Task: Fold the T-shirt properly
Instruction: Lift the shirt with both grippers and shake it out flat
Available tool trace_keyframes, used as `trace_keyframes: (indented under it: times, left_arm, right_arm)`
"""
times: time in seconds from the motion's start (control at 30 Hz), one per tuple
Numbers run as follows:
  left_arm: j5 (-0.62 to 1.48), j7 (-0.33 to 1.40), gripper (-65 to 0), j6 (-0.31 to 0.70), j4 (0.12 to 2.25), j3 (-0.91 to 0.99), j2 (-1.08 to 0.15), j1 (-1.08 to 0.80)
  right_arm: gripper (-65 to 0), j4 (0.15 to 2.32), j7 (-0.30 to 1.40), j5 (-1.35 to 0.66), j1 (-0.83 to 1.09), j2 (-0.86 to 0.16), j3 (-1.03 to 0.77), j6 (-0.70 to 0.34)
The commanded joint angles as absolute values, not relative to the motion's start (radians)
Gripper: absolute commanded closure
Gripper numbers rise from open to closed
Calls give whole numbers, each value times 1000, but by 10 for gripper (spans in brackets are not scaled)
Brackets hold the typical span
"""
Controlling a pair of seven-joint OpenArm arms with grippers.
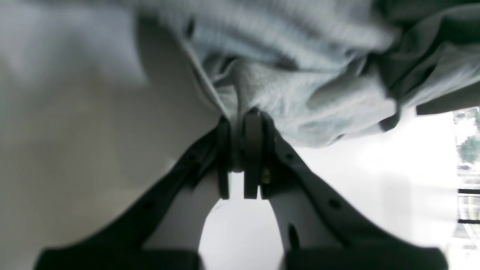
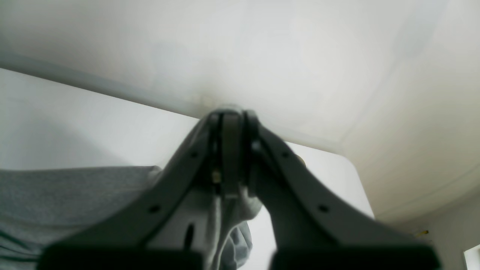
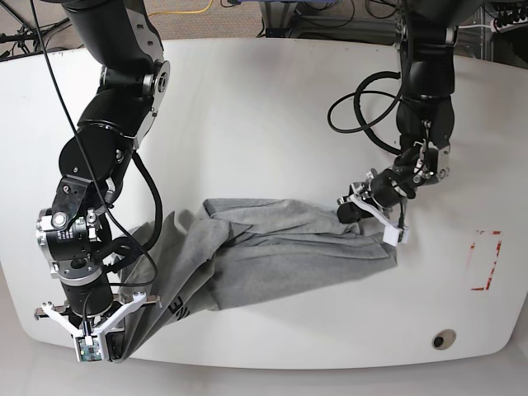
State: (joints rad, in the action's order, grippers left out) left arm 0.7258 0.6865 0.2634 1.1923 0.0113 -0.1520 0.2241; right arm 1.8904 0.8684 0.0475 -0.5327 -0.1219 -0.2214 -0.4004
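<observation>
The heather-grey T-shirt lies crumpled and stretched across the white table, from the front left to the middle right. A bit of black lettering shows near its left end. My left gripper is shut on the shirt's right edge. In the left wrist view the left gripper pinches bunched grey cloth. My right gripper is shut on the shirt's lower left end at the table's front edge. In the right wrist view the right gripper has cloth trailing from between its fingers.
The white table has a red dashed rectangle marked at the right and a round hole near the front right. Cables run behind the back edge. The table's corner lies close to the right gripper.
</observation>
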Motion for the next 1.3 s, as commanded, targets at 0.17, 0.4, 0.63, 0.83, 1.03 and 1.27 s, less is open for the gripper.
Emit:
trace_keyframes:
  times: [0.17,0.4,0.63,0.83,1.03,1.27]
  left_arm:
    - [811,665,0,277,1402,15,-252,229]
    - [846,665,0,277,1541,30,-346,251]
    - [846,665,0,277,1572,108,-409,361]
    - [846,665,0,277,1570,145,-493,486]
    - [846,667,0,277,1564,151,-558,627]
    - [846,667,0,275,1543,166,-621,769]
  right_arm:
    - [-5,1851,837,45,-539,-128,-222,-394]
    - [-5,1801,837,44,-564,-128,-217,-394]
    - [-5,1704,837,42,-677,-136,-216,-394]
    - [-6,1618,839,42,-782,-137,-216,-394]
    - [-6,1538,840,42,-900,-137,-214,-394]
    - [-6,1411,842,36,-1081,-137,-213,-395]
